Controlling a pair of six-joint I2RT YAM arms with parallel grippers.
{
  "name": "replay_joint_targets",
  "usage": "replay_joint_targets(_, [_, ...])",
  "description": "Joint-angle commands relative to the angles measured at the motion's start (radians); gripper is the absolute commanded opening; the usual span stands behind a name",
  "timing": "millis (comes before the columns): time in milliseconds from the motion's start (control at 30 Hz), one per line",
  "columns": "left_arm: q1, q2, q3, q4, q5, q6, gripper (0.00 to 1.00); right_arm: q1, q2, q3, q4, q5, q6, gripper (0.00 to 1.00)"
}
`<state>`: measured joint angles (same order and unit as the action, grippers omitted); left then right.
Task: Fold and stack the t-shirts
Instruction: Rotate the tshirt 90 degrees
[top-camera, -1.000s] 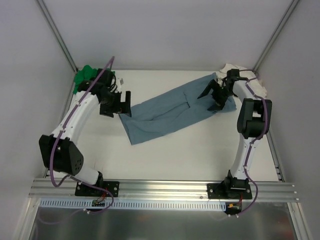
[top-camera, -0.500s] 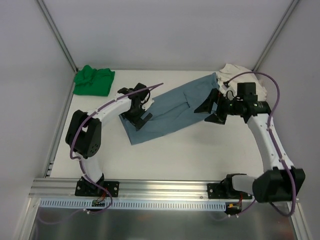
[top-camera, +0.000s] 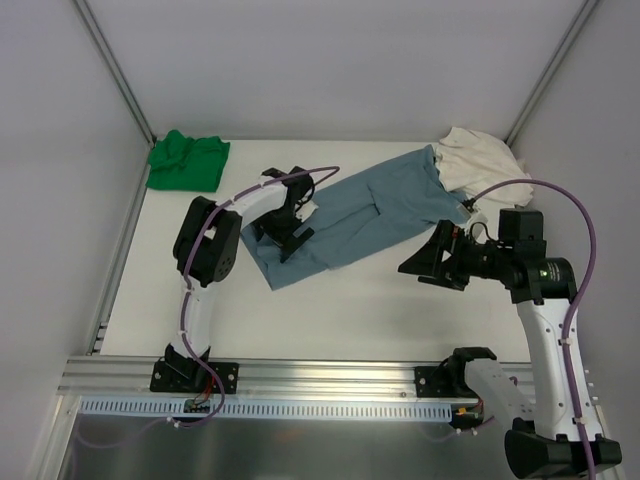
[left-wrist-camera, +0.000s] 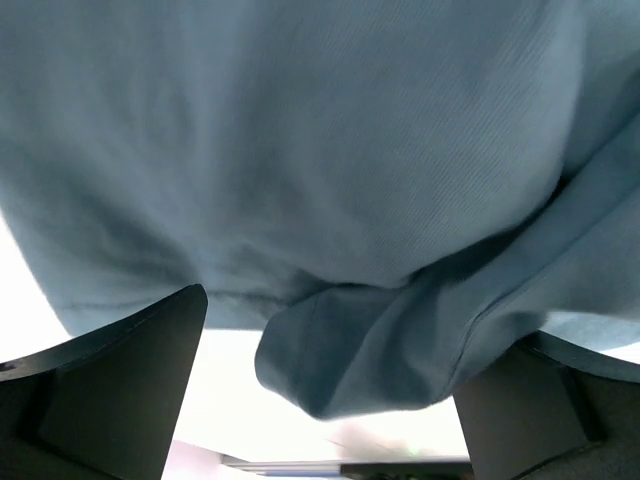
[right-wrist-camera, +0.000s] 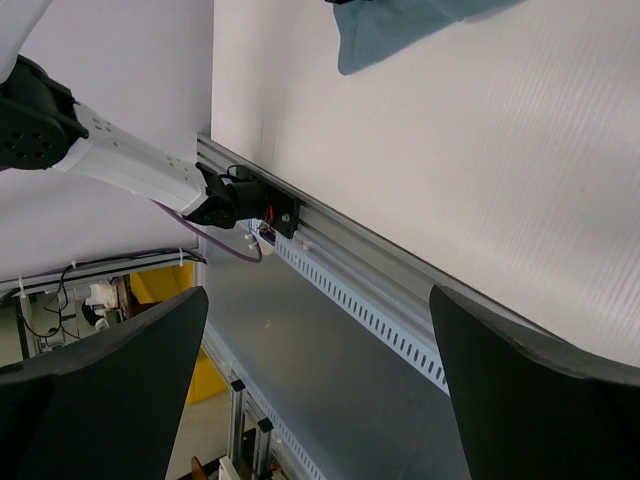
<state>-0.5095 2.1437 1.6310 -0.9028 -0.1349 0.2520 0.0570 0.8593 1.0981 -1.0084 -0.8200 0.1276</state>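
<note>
A blue-grey t-shirt (top-camera: 375, 200) lies flattened and slanted across the table, from near left to far right. My left gripper (top-camera: 285, 235) is lowered open onto its near-left end. In the left wrist view the blue cloth (left-wrist-camera: 300, 150) fills most of the frame, and a rounded fold (left-wrist-camera: 350, 360) lies between the spread fingers (left-wrist-camera: 110, 380). A green t-shirt (top-camera: 187, 160) sits bunched in the far-left corner. The cream-white t-shirt (top-camera: 482, 160) is heaped in the far-right corner, touching the blue one's end. My right gripper (top-camera: 428, 262) stands open and empty over bare table, in front of the blue shirt's right end; its camera catches only a corner of the blue shirt (right-wrist-camera: 400, 30).
The white table (top-camera: 330, 310) is bounded by grey walls on three sides, with slanted frame posts (top-camera: 115, 70) at the back corners. An aluminium rail (top-camera: 330, 378) carrying both arm bases runs along the near edge, and the left arm's base (right-wrist-camera: 240, 200) shows in the right wrist view.
The left arm came down onto the blue shirt's near-left end. The right arm drew back off the shirt's far-right end toward the near right. Both grippers stayed open.
</note>
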Motion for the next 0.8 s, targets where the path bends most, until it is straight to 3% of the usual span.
replay_joint_targets(0, [-0.026, 0.093, 0.026, -0.157, 0.200, -0.106, 0.99, -0.013, -0.025, 0.008, -0.039, -0.044, -0.002, 0.99])
replay_joint_targets(133, [-0.046, 0.070, -0.089, -0.191, 0.334, -0.224, 0.99, -0.032, -0.049, 0.011, -0.045, -0.047, 0.006, 0.99])
replay_joint_targets(233, [-0.060, 0.009, -0.268, -0.127, 0.453, -0.299, 0.99, -0.039, -0.069, 0.013, -0.041, -0.053, 0.015, 0.99])
replay_joint_targets(533, [-0.298, -0.182, -0.568, 0.111, 0.661, -0.558, 0.99, -0.045, -0.085, 0.009, -0.039, -0.047, 0.010, 0.99])
replay_joint_targets(633, [-0.394, -0.212, -0.592, 0.224, 0.713, -0.657, 0.99, -0.045, -0.083, -0.010, -0.027, -0.016, 0.006, 0.99])
replay_joint_targets(767, [-0.440, -0.287, -0.540, 0.288, 0.649, -0.758, 0.99, -0.045, -0.042, -0.079, 0.025, 0.073, -0.009, 1.00])
